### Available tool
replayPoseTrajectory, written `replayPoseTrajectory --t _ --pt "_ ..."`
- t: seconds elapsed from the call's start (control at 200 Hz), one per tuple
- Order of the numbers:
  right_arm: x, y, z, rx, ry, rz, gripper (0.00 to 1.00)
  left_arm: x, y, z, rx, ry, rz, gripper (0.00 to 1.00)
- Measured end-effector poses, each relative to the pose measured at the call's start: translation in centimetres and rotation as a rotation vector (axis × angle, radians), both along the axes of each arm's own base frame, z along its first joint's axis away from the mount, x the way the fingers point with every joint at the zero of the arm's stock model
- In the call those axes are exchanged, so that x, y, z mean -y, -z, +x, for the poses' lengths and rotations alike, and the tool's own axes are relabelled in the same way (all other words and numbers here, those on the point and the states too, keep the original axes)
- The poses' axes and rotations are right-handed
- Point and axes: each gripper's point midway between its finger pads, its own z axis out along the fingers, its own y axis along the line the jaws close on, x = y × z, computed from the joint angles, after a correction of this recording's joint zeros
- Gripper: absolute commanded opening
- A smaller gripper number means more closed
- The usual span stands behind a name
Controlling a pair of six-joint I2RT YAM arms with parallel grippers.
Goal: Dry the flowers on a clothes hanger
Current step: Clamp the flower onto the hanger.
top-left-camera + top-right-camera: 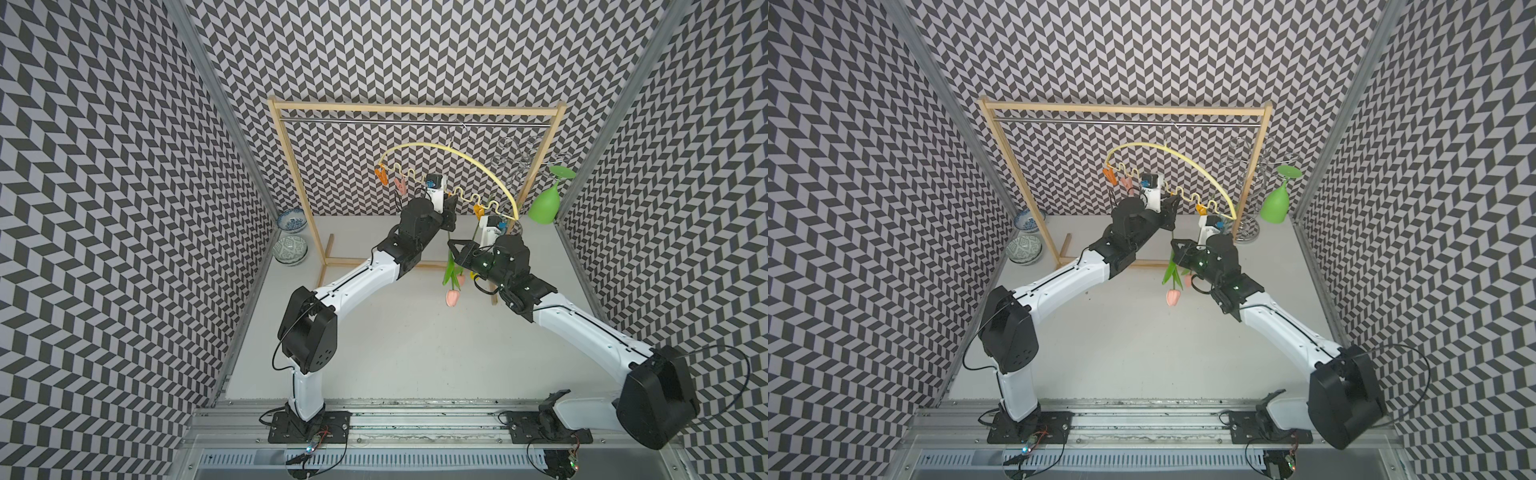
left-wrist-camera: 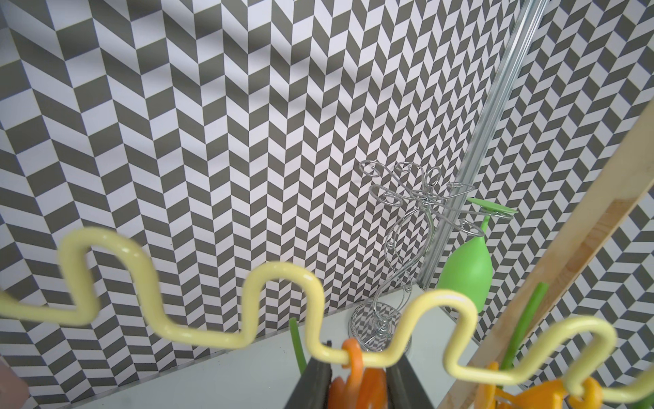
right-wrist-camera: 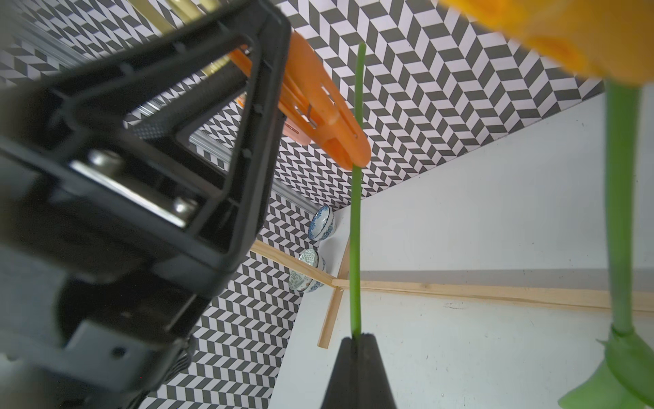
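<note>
left hand (image 2: pixel 361 359): raised, jaws part open | right hand (image 3: pixel 356 340): raised, jaws pressed together

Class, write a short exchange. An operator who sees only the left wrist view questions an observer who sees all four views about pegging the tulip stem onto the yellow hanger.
Operator: My left gripper squeezes an orange clothespin on the hanger. Is anything holding the stem?
Observer: Yes. The right gripper is shut on the stem.
Operator: Has the stem reached the clothespin's mouth?
Observer: In the right wrist view, the clothespin's tip overlaps the stem. I cannot tell whether it is clamped.
</note>
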Motion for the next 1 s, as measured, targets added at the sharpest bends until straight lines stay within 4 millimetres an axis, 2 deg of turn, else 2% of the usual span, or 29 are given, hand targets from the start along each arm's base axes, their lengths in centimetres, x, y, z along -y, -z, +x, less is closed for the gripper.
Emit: replayPoseTrajectory --t 0.406,0.746,0.911,1.001 --pt "-0.03 0.39 0.53 0.001 0.003 0.001 0.00 0.10 0.00 -0.05 -0.003 0.012 -0.005 0.30" --pt "-0.39 0.17 0.53 0.011 -0.016 0.011 0.00 0.07 0.36 -0.01 -0.021 0.017 -0.009 0.42" --pt "-0.40 -0.01 0.56 0.018 -0.015 0.014 0.00 0.10 0.54 -0.03 -0.028 0.019 -0.007 0.57" --pt "-0.40 -0.02 0.57 0.018 -0.015 0.014 0.00 0.12 0.64 -0.05 -0.032 0.021 -0.010 0.59"
